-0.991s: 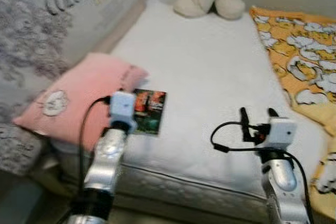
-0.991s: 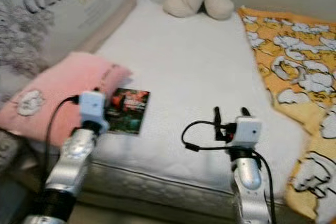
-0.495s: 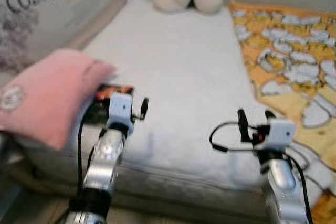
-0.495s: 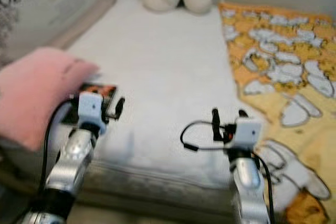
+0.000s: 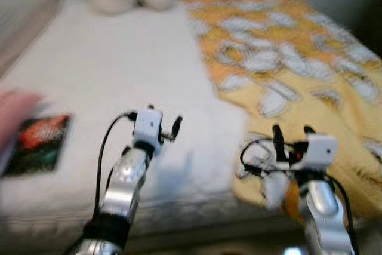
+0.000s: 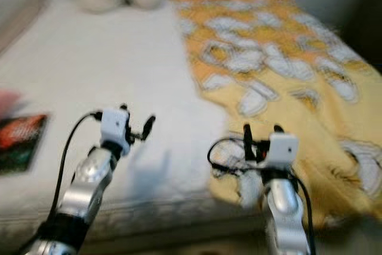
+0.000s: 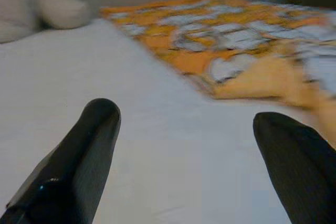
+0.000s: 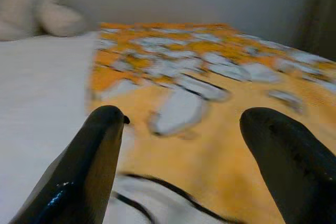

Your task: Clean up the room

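Blanket (image 5: 298, 70): spread over bed (image 5: 119, 76), near corner rumpled at bed edge | soft, light, limp; likely best pinched at that corner | right gripper (image 5: 292, 131) spread above it | left gripper (image 7: 189, 156) spread over bed.

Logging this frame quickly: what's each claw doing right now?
Left claw: open, empty, over the white mattress.
Right claw: open, empty, over the yellow blanket.

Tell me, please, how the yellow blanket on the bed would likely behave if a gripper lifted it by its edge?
The yellow blanket lies in soft folds over the mattress, so it probably flops and drapes rather than holding shape. Being broad, it would likely drag across the bed instead of lifting clear.
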{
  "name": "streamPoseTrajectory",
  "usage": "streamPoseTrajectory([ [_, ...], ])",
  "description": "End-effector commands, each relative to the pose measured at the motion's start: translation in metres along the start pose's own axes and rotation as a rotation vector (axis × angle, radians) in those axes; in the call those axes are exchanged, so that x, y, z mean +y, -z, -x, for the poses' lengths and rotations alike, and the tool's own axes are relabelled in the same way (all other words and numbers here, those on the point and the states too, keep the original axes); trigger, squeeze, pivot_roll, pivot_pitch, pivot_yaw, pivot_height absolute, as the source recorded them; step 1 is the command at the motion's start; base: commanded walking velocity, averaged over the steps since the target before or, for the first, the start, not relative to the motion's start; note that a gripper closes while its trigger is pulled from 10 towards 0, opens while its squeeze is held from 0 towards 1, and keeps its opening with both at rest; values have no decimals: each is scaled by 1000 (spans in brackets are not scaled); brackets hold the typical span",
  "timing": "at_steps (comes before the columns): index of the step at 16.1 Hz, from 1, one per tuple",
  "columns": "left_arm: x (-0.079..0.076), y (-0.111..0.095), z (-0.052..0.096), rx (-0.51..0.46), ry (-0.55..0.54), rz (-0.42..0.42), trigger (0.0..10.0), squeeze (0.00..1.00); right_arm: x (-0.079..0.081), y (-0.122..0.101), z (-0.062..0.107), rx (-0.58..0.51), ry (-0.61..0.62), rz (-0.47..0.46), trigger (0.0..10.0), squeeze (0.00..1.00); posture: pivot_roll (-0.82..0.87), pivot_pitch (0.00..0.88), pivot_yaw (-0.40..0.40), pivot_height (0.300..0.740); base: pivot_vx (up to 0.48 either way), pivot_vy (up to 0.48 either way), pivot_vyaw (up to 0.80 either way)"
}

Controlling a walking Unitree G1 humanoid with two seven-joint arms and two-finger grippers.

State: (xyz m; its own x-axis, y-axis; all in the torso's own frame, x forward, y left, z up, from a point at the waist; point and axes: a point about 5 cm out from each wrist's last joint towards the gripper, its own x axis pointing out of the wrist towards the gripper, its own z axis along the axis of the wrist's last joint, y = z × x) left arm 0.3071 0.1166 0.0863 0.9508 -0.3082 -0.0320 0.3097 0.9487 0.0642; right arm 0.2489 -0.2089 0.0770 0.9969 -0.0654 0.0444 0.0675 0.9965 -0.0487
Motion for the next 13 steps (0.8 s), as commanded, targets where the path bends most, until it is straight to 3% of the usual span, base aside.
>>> streamPoseTrajectory([
  [1,-3,-4,-1,-18,34,3,10000,0,0,-4,-2,-15,5,-10,10000,0,-113,0,14,740,0,480,-750],
  [4,-6,-3,-5,-3,83,-10,10000,0,-1,-3,-1,-13,12,-7,10000,0,-125,0,21,740,0,477,-748],
  [8,-2,0,-12,36,65,-51,10000,0,-3,-4,2,-14,19,2,10000,0,-150,0,33,740,0,0,-748],
  [13,-13,1,-11,28,144,-34,10000,0,-4,-2,6,-7,40,2,10000,0,-156,0,45,740,0,0,-733],
])
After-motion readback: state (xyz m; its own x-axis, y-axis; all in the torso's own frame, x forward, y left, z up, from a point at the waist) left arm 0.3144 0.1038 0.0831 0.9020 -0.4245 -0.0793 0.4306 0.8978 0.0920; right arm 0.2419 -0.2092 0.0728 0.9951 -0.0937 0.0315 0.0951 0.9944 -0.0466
